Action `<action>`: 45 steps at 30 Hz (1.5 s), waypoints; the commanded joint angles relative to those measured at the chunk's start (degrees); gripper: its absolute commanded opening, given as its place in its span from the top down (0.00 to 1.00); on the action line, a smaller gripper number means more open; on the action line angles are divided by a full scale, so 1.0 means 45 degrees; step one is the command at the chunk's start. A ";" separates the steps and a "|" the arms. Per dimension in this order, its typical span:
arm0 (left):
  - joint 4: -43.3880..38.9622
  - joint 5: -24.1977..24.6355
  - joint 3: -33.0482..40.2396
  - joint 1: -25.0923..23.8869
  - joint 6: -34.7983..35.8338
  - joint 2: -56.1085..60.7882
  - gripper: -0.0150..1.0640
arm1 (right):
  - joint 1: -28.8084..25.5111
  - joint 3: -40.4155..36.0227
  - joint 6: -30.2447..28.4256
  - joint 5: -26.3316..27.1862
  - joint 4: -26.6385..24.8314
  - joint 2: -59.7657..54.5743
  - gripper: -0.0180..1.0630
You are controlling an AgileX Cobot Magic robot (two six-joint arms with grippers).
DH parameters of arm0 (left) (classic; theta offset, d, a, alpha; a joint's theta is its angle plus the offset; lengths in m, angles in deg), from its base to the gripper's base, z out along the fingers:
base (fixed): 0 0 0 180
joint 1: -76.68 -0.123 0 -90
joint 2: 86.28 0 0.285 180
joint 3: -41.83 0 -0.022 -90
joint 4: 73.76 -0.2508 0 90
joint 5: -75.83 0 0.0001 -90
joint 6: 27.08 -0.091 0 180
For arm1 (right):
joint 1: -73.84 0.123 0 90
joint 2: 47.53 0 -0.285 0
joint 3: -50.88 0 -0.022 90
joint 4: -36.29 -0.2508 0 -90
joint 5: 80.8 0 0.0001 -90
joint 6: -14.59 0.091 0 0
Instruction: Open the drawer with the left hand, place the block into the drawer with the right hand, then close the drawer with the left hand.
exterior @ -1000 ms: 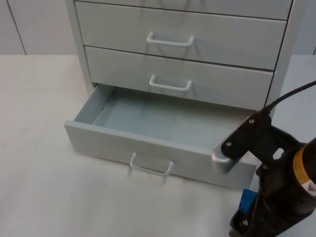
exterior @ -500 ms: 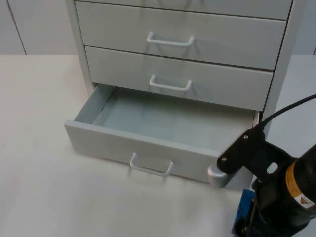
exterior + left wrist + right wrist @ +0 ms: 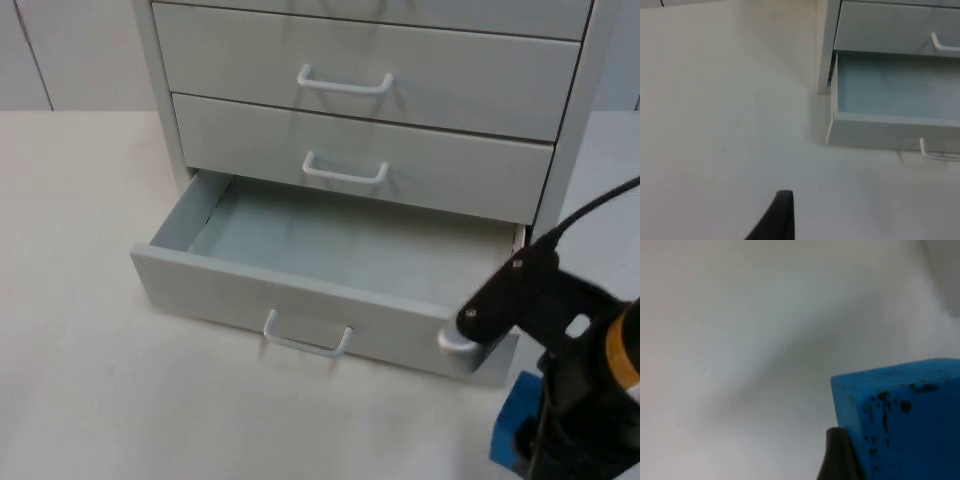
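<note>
Starting at the left, the table [image 3: 70, 300] lies bare and white up to the cabinet [image 3: 150, 90], and the left wrist view looks across that same surface toward the cabinet's corner, with one black fingertip [image 3: 777, 217] of the left gripper standing over the table; its fingers are open. The left arm waits well apart from the drawer. In the middle, the bottom drawer [image 3: 300, 300] stands pulled out, its pale blue-grey floor bare, its white handle [image 3: 305, 342] on the front panel facing the camera. Above it, two more drawers sit flush in the cabinet, each with its own white handle. To the right, the right arm [image 3: 560, 330] reaches down in front of the open drawer's right end, its black links and silver joint overlapping that corner of the front panel in the top view. Below the arm, the blue block [image 3: 515, 430] shows beside the black gripper body, outside the drawer and in front of it. In the right wrist view the block [image 3: 905, 415] is close up, scuffed with dark marks, with a black fingertip [image 3: 840, 455] of the right gripper pressed against its side: the fingers are clamped on the block, and white table lies behind it.
</note>
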 commanded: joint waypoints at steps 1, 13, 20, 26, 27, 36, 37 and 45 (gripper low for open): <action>-0.0070 0.0015 0.0016 -0.0041 0.0066 0.0049 0.02 | 0.0557 0.0010 -0.0060 -0.0967 -0.0086 0.1282 0.98; -0.0064 0.0015 0.0016 -0.0041 0.0066 0.0049 0.02 | 0.1131 0.0010 0.1170 -0.1522 0.1425 0.4899 0.98; -0.0065 -0.0011 0.0016 -0.0041 0.0066 0.0049 0.02 | 0.1131 0.0385 0.3257 -0.1487 0.5339 0.4444 0.98; -0.0065 -0.0011 0.0016 -0.0041 0.0066 0.0049 0.02 | 0.1131 0.1593 0.3029 -0.1634 0.6596 0.2773 0.98; -0.0065 -0.0011 0.0016 -0.0041 0.0066 0.0049 0.02 | 0.1131 0.1871 0.3029 -0.1736 0.6929 0.2303 0.98; -0.0065 -0.0011 0.0016 -0.0041 0.0009 0.0049 0.02 | 0.1131 0.3830 0.3637 -0.3008 0.8325 -0.0924 0.98; -0.0065 -0.0011 0.0016 -0.0041 0.0009 0.0049 0.02 | 0.1131 0.4020 0.3922 -0.3123 0.8625 -0.1252 0.98; -0.0168 0.0012 0.0016 -0.0041 -0.0015 0.0049 0.02 | 0.0878 0.4310 0.5044 -0.3094 0.9284 -0.2370 0.98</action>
